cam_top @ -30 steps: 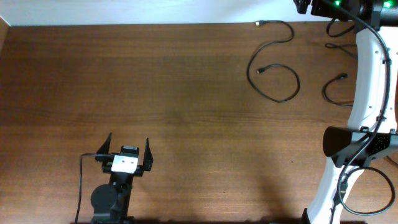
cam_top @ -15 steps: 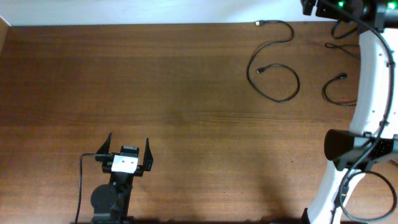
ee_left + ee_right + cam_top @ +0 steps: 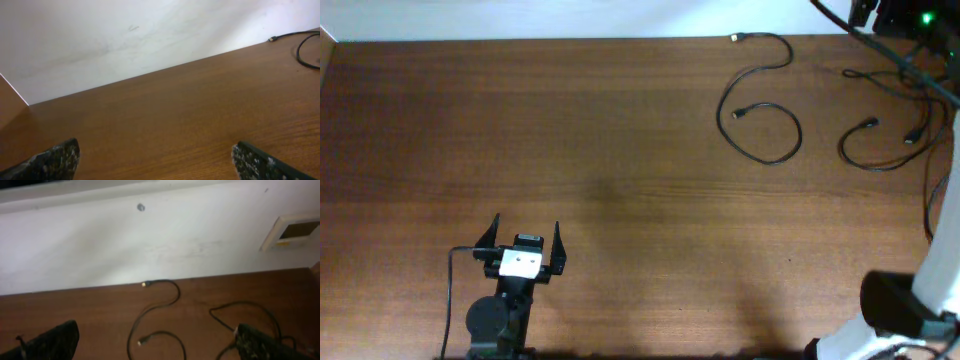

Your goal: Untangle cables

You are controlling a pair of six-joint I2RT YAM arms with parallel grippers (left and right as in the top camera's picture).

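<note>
One thin black cable [image 3: 760,150] lies at the back right of the table, running from a gold-tipped plug [image 3: 735,38] in an S and a loop. It also shows in the right wrist view [image 3: 172,292] and the left wrist view [image 3: 300,47]. A second black cable [image 3: 865,160] with small plugs lies apart to its right, also seen in the right wrist view [image 3: 250,305]. My left gripper [image 3: 526,228] is open and empty at the front left, far from the cables. My right gripper [image 3: 157,330] is open and empty, raised above the cables.
The wooden table [image 3: 620,150] ends at a white wall [image 3: 150,245] behind the cables. The right arm's wrist [image 3: 905,18] with its thick wires hangs over the back right corner. Its base [image 3: 895,305] stands at the front right.
The right arm has swung right and back, so its white link has moved to the right edge of the overhead view and uncovered more of the right cable. The cables and the left arm have not moved.
</note>
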